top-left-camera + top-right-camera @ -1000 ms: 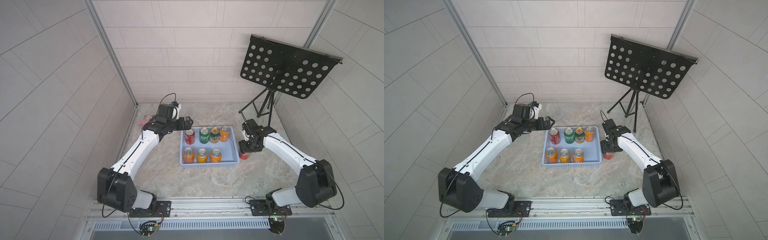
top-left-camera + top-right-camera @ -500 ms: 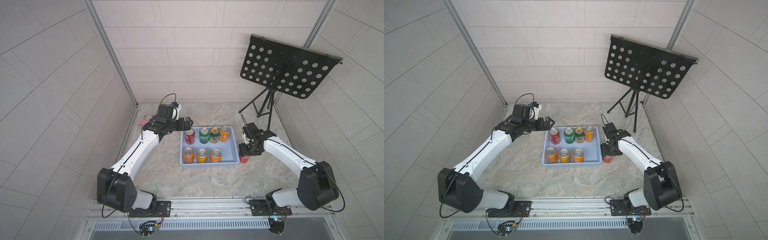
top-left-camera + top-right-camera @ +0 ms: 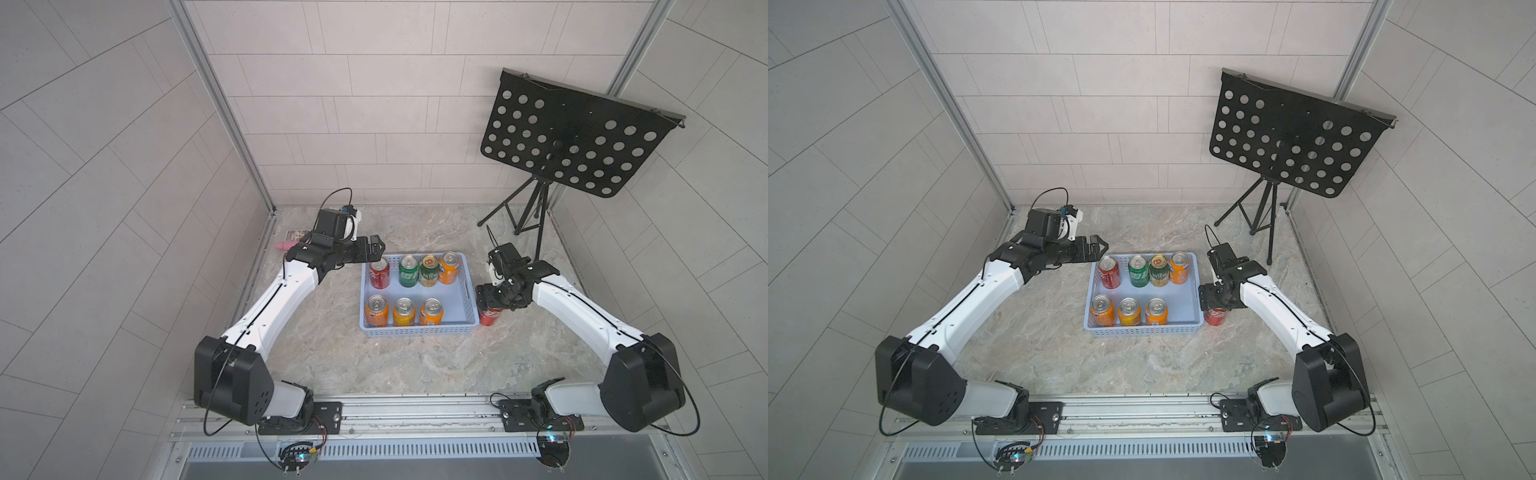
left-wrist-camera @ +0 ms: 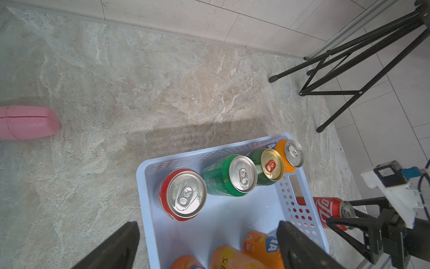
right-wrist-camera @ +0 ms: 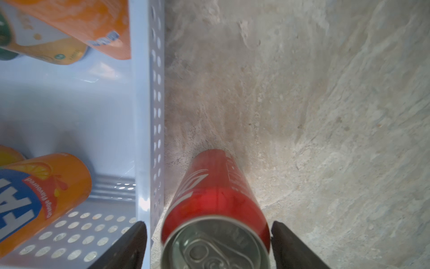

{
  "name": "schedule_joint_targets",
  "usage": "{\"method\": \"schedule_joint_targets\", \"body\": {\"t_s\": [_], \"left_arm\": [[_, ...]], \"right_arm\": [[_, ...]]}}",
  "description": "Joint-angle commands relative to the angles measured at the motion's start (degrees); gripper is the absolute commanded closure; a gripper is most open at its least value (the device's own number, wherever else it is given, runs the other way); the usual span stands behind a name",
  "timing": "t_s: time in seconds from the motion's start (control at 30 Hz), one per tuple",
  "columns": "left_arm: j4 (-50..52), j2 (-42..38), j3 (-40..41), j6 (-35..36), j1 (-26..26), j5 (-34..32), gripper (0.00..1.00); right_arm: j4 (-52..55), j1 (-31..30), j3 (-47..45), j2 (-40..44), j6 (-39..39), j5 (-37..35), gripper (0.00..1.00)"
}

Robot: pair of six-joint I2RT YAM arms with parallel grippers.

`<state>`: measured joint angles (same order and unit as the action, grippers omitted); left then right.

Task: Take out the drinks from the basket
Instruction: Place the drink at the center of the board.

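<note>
The pale blue basket (image 3: 417,331) (image 3: 1142,330) holds several upright drinks. Its back row is a red can (image 3: 379,272) (image 4: 183,194), two green cans (image 3: 408,270) and an orange can (image 3: 449,268). Three orange cans (image 3: 404,311) fill the front row. Another red can (image 3: 489,318) (image 3: 1216,316) (image 5: 214,191) stands on the table just outside the basket's right wall (image 5: 149,116). My right gripper (image 3: 489,305) (image 5: 208,233) is over it, open, with a gap on each side of the can. My left gripper (image 3: 379,249) (image 4: 207,224) hovers open above the basket's back left corner, holding nothing.
A black perforated music stand (image 3: 577,141) rises at the back right, its tripod legs (image 3: 523,212) on the floor behind my right arm. A pink object (image 3: 284,246) (image 4: 28,122) and a small card (image 3: 297,235) lie by the left wall. Tiled walls enclose three sides.
My right gripper was shut on the red can beside the basket; it moved a little toward the front and its jaws have now opened. The left arm has not moved.
</note>
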<state>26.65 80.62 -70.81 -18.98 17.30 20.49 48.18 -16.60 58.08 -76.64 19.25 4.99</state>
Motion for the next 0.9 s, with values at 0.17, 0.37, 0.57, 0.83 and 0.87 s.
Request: {"method": "schedule_joint_targets", "body": {"t_s": [0.17, 0.37, 0.57, 0.83, 0.87], "left_arm": [[1.1, -1.6, -0.8, 1.8, 0.5, -1.1, 0.0], [0.8, -2.1, -0.5, 2.4, 0.4, -2.6, 0.0], [0.0, -2.2, -0.1, 1.9, 0.5, -1.4, 0.0], [-1.6, -2.1, 1.0, 0.7, 0.4, -1.3, 0.0], [-1.4, -2.0, 1.0, 0.5, 0.4, -1.2, 0.0]], "right_arm": [[2.9, -0.1, 2.1, 1.0, -0.2, -1.8, 0.1], [6.7, -0.1, 8.9, 2.3, -1.1, -4.0, 0.11], [7.6, -0.1, 14.6, 3.6, -2.2, -4.0, 0.13], [5.1, -0.2, 21.8, 4.1, -3.1, 2.3, 0.15], [4.4, -0.2, 22.3, 4.0, -2.7, 3.1, 0.15]]}}
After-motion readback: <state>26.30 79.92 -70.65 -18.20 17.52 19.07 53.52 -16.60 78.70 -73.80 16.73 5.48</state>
